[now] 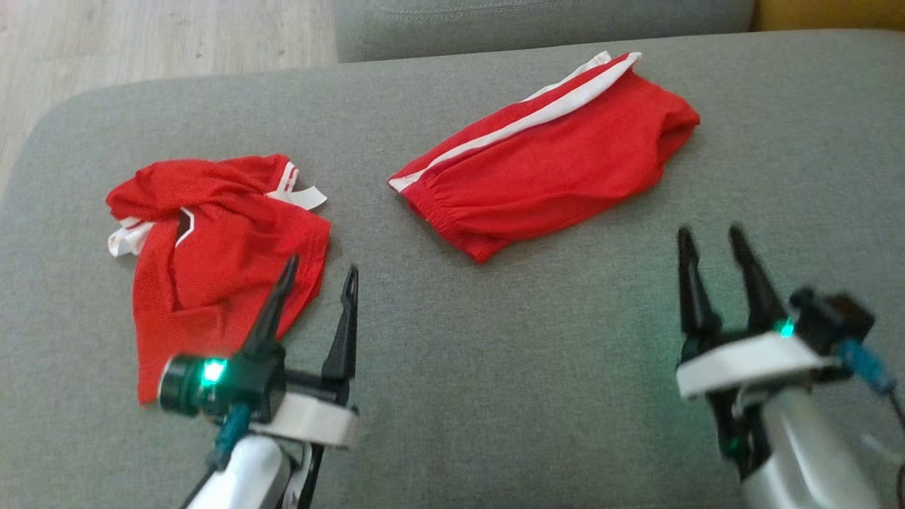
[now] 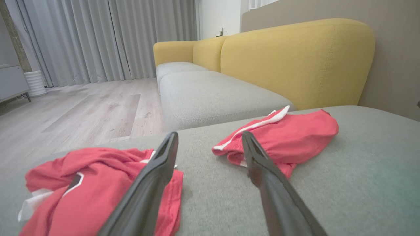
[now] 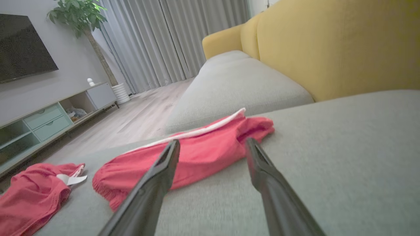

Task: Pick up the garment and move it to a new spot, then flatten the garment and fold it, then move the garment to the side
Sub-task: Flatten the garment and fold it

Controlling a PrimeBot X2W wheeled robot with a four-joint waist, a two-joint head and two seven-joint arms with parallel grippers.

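Head view puts the crumpled red jersey [image 1: 212, 240] at centre left of the grey sofa seat [image 1: 495, 367], the left gripper [image 1: 320, 268] at its lower right edge and the right gripper [image 1: 710, 233] at lower right below the neater red shorts [image 1: 558, 155], both spread wide and empty. Pick-up seems not yet begun; next, the right gripper likely must reach and pinch the shorts' right end. Beyond lie a yellow backrest [image 2: 295, 59], grey curtains [image 2: 98, 39] and wood floor [image 2: 82, 108].

Bare grey fabric cushion [image 1: 438, 353] lies open between crumpled red mesh shirt [image 1: 212, 268] (left) and folded red white-striped shorts [image 1: 551, 177].
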